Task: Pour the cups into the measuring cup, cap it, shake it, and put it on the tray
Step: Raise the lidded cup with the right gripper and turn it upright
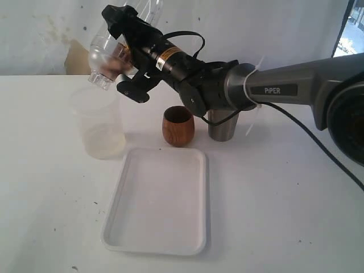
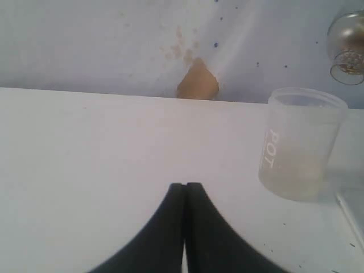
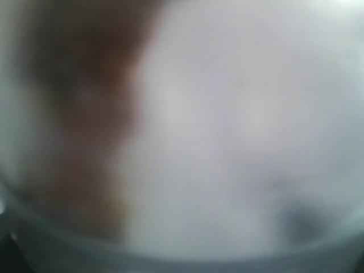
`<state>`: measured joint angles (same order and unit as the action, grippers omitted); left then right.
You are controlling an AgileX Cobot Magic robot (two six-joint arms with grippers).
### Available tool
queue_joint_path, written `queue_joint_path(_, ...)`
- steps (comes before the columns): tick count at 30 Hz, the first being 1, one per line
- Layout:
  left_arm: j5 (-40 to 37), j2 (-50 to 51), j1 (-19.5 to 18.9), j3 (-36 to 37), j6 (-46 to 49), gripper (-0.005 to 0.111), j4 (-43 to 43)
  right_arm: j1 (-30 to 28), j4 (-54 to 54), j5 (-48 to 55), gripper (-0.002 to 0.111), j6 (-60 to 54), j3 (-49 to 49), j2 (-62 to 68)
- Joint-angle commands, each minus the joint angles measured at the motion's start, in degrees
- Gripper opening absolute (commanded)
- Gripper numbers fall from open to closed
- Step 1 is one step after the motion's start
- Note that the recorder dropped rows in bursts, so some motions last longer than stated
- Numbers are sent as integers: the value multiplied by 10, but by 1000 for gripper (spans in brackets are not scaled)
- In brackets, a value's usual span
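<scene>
While the left gripper (image 2: 185,227) rests clenched on nothing above the white table (image 2: 85,148), a frosted plastic cup (image 1: 99,122) stands at far left. Above it the right gripper (image 1: 122,54) grasps the measuring cup (image 1: 103,63), clear plastic tipped steeply, rounded capped end lowest, brownish contents inside. Pouring and capping look done; the measuring cup is held still. Further right stand the rounded wooden cup (image 1: 178,126) and the brushed-steel tumbler (image 1: 220,129). In front, the smooth white tray (image 1: 159,244) awaits the measuring cup.
</scene>
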<state>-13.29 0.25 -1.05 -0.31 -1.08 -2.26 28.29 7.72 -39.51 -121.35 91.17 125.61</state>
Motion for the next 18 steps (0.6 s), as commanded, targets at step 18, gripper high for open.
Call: queue_joint_path(18, -1, -2, 0, 3, 0, 0, 1, -3, -24, -21, 0, -9, 7, -9)
